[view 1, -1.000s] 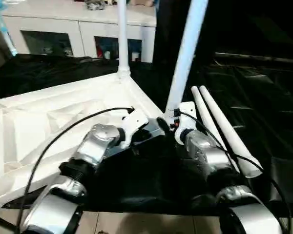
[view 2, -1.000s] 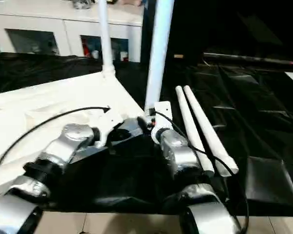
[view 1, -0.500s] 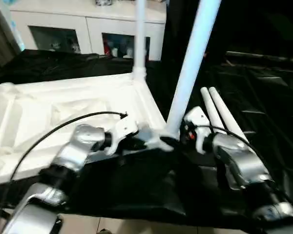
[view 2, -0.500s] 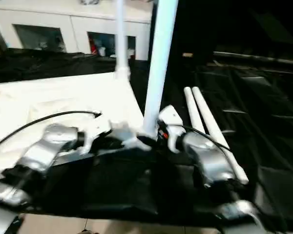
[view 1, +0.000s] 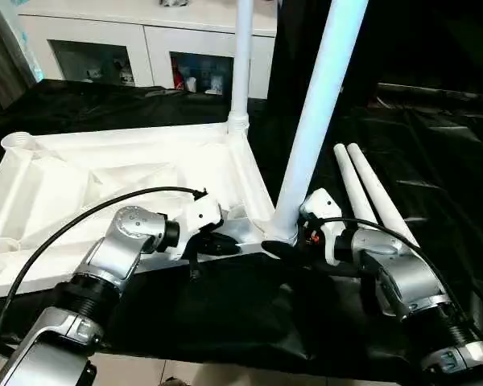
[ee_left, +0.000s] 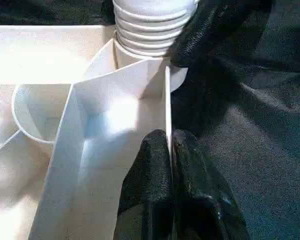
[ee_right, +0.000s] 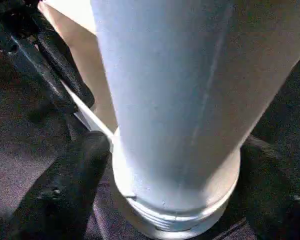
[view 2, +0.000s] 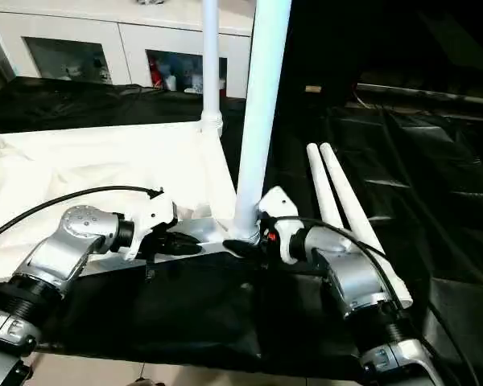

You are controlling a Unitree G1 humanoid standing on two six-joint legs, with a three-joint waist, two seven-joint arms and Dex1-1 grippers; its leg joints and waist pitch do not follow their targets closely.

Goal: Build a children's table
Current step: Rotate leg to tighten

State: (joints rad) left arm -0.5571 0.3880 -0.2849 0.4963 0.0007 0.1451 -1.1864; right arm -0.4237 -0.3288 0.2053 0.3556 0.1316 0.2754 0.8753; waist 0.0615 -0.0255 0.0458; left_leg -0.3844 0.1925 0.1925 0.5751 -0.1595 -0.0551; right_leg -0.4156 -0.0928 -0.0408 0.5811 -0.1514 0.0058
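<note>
Left eye view, table top: the white table top lies upside down on the black cloth, raised rim upward.
Left eye view, fitted legs: the far leg stands upright in its far corner socket; the near leg stands in the near corner, leaning slightly.
Left eye view, spare legs: you see two loose legs side by side on the cloth, just beside your right forearm.
Left eye view, open socket: one empty socket shows at the far left corner.
Right eye view, left gripper: the left gripper meets the near rim beside the near leg's foot.
Right eye view, right gripper: the right gripper sits at the base of the near leg.
Right eye view, background: the white cabinet stands behind the work, apart from it.
Left wrist view, grip: your left fingers are pinched shut on the thin rim wall, holding the top steady.
Left wrist view, thread: ridged rings at the leg's foot still show above the socket.
Right wrist view, grip: your right fingers stand wide on either side of the leg's base; you cannot tell whether they press it.
Step in hand: judged as seating the second leg.
Next move: keep the rim pinned, then turn the leg until the rings sink home.
</note>
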